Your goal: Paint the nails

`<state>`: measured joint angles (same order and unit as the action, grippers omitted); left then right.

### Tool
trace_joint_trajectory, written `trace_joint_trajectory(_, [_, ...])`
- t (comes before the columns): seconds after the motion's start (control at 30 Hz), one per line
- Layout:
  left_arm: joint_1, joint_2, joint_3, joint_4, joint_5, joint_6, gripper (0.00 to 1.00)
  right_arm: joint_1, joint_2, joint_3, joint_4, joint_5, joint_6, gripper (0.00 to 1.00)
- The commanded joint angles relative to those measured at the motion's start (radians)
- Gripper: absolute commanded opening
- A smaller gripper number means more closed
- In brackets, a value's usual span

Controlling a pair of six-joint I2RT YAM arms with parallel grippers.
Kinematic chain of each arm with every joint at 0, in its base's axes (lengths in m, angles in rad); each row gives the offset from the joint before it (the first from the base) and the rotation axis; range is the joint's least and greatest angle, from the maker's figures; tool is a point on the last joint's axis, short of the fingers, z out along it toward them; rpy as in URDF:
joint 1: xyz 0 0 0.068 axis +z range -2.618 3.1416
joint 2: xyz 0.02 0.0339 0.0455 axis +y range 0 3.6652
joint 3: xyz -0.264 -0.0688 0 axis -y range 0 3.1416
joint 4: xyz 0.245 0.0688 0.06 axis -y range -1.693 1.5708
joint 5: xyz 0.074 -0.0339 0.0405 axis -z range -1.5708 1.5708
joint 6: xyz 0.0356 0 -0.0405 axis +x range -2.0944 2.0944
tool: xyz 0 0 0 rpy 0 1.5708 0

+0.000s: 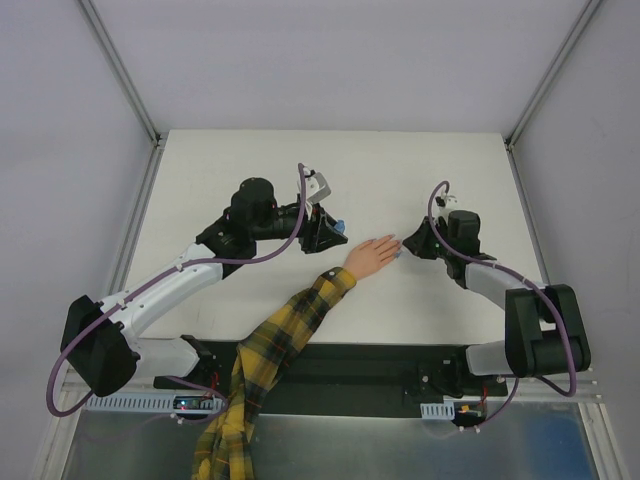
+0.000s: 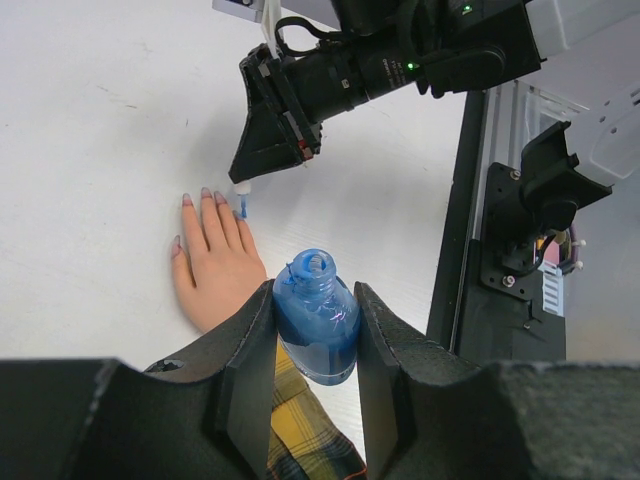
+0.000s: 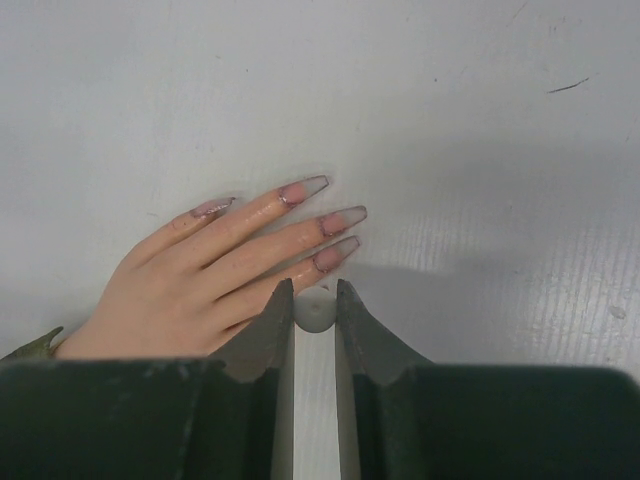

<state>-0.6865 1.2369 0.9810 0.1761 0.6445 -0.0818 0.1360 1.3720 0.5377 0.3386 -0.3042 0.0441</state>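
Gripping bottle [image 2: 316,322] with left pincer [image 1: 330,232] at 10 o'clock of hand [image 1: 371,256], pinching brush cap [image 3: 314,313] with right pincer [image 3: 315,295] beside nails [image 3: 343,216].

A white desk [image 1: 250,170] is carrying a yellow plaid sleeve [image 1: 280,340] that is reaching in across its near edge. A blue polish bottle [image 2: 316,315] is being held up uncapped, while a white-handled brush [image 2: 241,192] is pointing down toward the desk, its bristles showing blue. Grey walls [image 1: 330,60] are enclosing the scene.
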Motion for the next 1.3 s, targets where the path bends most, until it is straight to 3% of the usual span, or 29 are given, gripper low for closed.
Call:
trace_joint_trajectory(0.0, [-0.013,-0.011,0.001,0.043,0.021,0.010,0.00,-0.003,0.013,0.031,0.025,-0.033,0.002,0.00])
trace_joint_trajectory(1.27, [-0.016,-0.013,0.001,0.033,0.017,0.017,0.00,-0.003,0.033,0.030,0.079,-0.052,0.022,0.00])
